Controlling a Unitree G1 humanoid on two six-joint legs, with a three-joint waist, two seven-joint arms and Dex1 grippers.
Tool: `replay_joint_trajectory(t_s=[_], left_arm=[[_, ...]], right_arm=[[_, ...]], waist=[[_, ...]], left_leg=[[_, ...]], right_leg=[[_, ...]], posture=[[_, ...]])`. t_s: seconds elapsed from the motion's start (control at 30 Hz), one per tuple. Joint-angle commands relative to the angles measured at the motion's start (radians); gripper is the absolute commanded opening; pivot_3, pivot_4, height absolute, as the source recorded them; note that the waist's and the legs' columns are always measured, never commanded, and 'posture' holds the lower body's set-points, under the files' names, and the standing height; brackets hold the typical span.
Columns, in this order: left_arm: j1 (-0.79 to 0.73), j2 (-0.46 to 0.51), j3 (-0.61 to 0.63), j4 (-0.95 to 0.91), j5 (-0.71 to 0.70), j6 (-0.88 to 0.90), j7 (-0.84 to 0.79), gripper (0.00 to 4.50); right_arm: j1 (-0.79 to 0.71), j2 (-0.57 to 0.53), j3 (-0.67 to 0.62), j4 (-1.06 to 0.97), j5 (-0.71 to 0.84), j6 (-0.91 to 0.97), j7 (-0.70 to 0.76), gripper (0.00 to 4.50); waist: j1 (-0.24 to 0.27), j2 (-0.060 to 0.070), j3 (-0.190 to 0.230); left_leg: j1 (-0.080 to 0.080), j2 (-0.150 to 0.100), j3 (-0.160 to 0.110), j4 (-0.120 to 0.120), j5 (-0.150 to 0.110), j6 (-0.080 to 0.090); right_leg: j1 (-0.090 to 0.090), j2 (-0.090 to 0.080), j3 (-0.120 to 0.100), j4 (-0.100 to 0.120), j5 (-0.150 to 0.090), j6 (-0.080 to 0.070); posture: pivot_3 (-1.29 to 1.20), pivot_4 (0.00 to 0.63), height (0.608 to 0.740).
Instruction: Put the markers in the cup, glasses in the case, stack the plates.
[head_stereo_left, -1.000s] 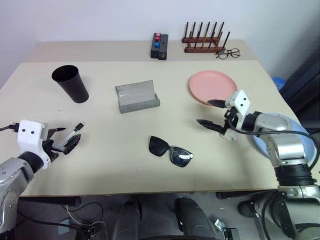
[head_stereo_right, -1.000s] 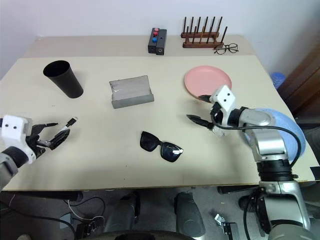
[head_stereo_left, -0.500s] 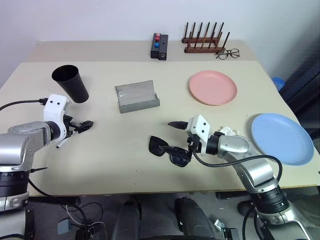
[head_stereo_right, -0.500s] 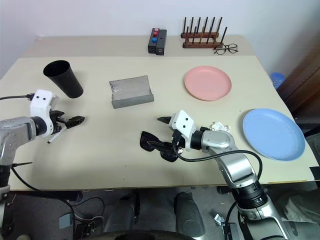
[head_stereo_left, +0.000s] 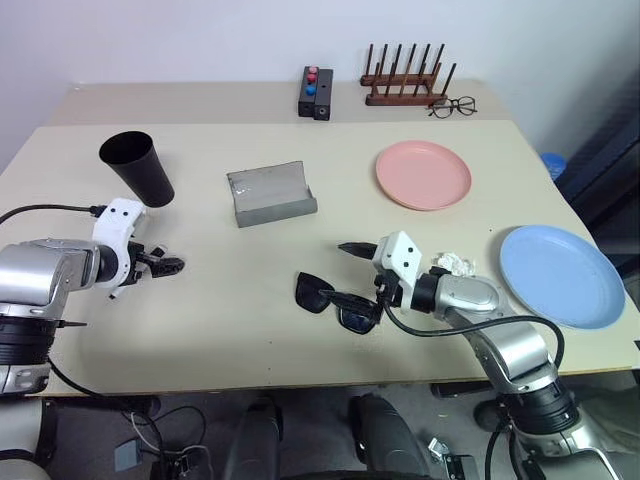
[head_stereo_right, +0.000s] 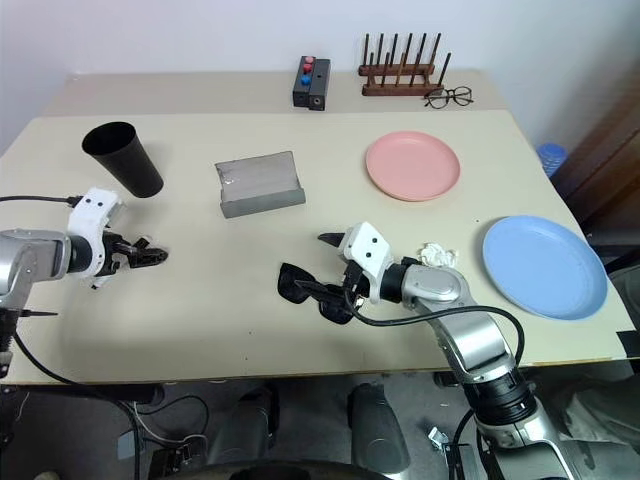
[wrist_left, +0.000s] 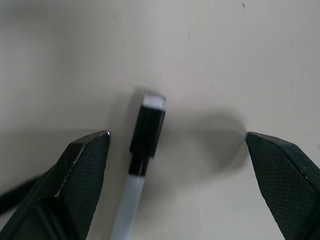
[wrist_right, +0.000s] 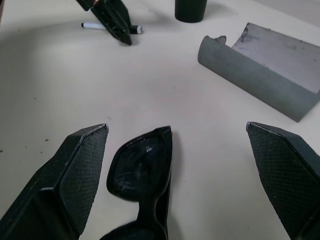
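since a second ago both arms have swung inward: the right gripper (head_stereo_left: 352, 270) has left the pink plate and now sits low at the sunglasses, while the left gripper (head_stereo_left: 160, 264) has come forward over the white marker. using the grey case (head_stereo_left: 271, 194) as the anchor, the table (head_stereo_left: 250, 330) spreads all around it; the blue plate (head_stereo_left: 561, 274) lies far off toward the robot's right and nearer the robot, well apart from the pink plate (head_stereo_left: 423, 174), which lies level with the case on that same side. the black cup (head_stereo_left: 137, 167) stands upright on the case's other side, toward the robot's left. the case lies open. the sunglasses (wrist_right: 141, 175) lie flat on the table nearer the robot than the case, between the right gripper's widely spread fingers (wrist_right: 70, 177), not pinched. the white marker (wrist_left: 141, 155) with its black cap lies nearer the robot than the cup, between the left gripper's fingers (wrist_left: 82, 170), which also stand wide apart without touching it.
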Motion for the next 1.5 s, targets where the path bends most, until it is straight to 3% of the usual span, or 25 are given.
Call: replay_joint_trajectory(t_s=[0.03,0.43,0.57,0.77,1.27,1.37,1.5], left_arm=[[0.057,0.055,0.013,-0.071,-0.020,0.092,-0.028,4.46],[0.310,0.142,0.116,-0.225,-0.079,0.162,-0.083,4.46],[0.324,0.125,0.117,-0.205,-0.068,0.122,-0.082,3.31],[0.301,0.087,0.127,-0.187,-0.050,0.073,-0.058,0.47],[0.221,-0.087,0.271,-0.222,-0.018,-0.129,0.086,0.47],[0.190,-0.168,0.335,-0.258,0.001,-0.321,0.147,0.47],[0.122,-0.247,0.391,-0.304,-0.037,-0.430,0.195,0.47]], right_arm=[[-0.009,0.010,0.005,-0.014,0.004,-0.029,0.005,4.50],[-0.041,0.019,0.017,0.019,0.006,-0.039,0.016,4.50],[-0.039,0.021,0.021,0.010,0.005,-0.039,0.014,4.50],[-0.048,0.016,0.020,-0.001,0.017,-0.028,0.024,4.50],[-0.088,0.030,0.020,0.021,0.042,-0.015,0.057,4.50],[-0.101,0.035,0.022,0.029,0.041,-0.013,0.061,4.50],[-0.112,0.040,0.022,0.036,0.039,-0.015,0.066,4.50]], waist=[[-0.001,0.000,0.000],[-0.002,0.000,0.000],[-0.002,0.001,0.000],[0.005,0.001,-0.001],[0.032,0.003,-0.003],[0.029,0.003,-0.003],[0.028,0.002,-0.003]], left_leg=[[0.000,0.000,0.000,0.000,0.000,0.000],[0.001,0.000,0.001,-0.001,0.000,0.000],[0.001,0.000,0.001,-0.001,0.000,0.000],[0.001,0.000,0.001,0.000,0.000,0.000],[0.002,0.000,0.001,0.002,0.000,0.000],[0.001,0.000,0.001,0.002,0.000,0.000],[0.000,0.000,0.001,0.001,0.000,0.000]], right_leg=[[0.000,0.000,0.000,0.000,0.000,0.000],[0.000,0.000,0.000,0.000,0.000,0.000],[0.000,-0.001,0.000,0.000,0.000,-0.001],[0.000,-0.001,0.000,0.000,0.000,-0.001],[0.003,-0.001,0.000,0.000,0.000,-0.001],[0.001,0.000,0.000,0.000,0.000,-0.001],[0.001,-0.001,0.000,-0.001,0.001,0.000]], posture=[[0.00,0.150,0.738],[0.00,0.150,0.738],[0.00,0.150,0.738],[0.00,0.150,0.738],[0.00,0.150,0.738],[0.00,0.150,0.738],[0.00,0.150,0.738]])
